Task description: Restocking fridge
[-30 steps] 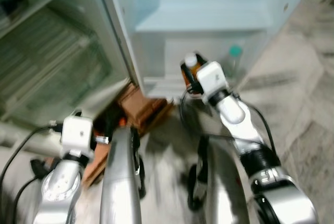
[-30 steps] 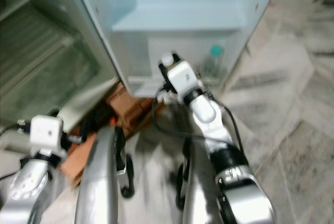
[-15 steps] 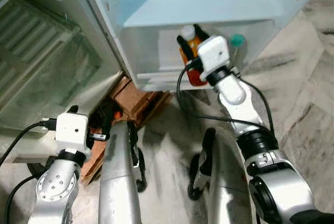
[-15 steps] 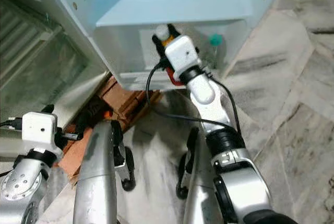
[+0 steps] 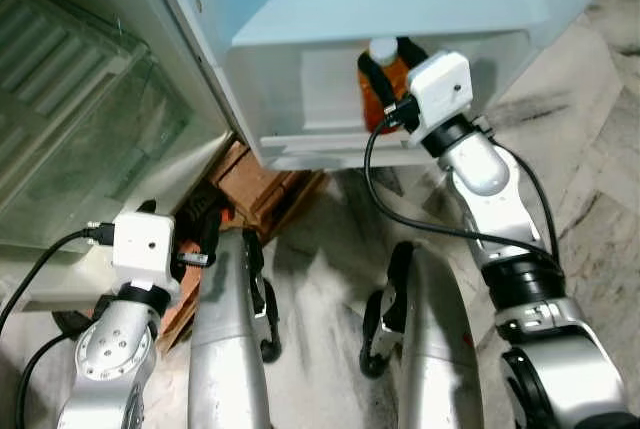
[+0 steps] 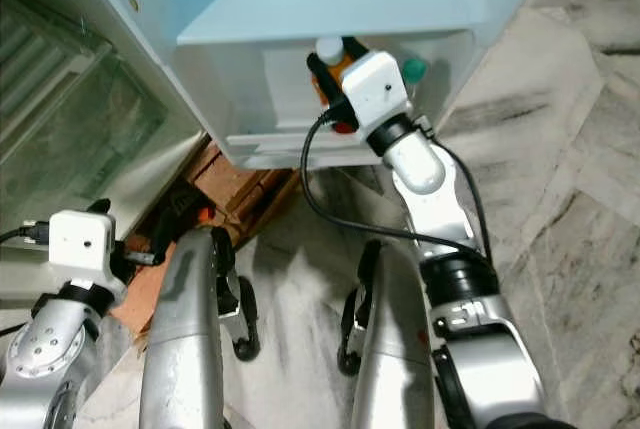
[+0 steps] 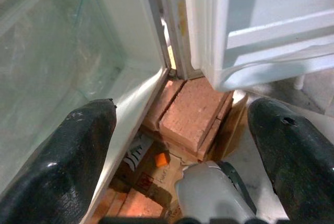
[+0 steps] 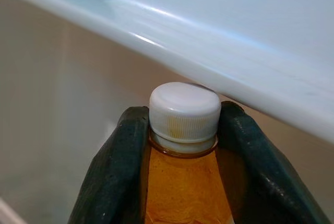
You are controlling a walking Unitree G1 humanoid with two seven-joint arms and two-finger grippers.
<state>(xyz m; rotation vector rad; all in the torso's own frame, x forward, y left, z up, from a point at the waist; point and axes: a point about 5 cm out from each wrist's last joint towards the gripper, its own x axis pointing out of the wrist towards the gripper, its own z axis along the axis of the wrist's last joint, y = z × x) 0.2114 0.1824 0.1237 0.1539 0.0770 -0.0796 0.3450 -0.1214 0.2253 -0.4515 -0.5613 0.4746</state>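
Orange bottle [image 5: 385, 84] with a white cap is clamped in the right gripper [image 5: 390, 84], raised into the lowest shelf of the open fridge door [image 5: 330, 139], just below the pale blue shelf above it. In the right eye view, a second bottle with a green cap [image 6: 413, 70] stands just to the right in the same shelf.

The left wrist view has the left gripper [image 7: 180, 145] hanging idle with its fingers spread wide, holding nothing, above bricks [image 7: 190, 117] propping the fridge base.

In the right wrist view, both black fingers [image 8: 117, 166] squeeze the bottle neck just under the cap [image 8: 184, 110]. Full of liquid, it is likely fairly heavy and smooth; the neck grip looks secure.
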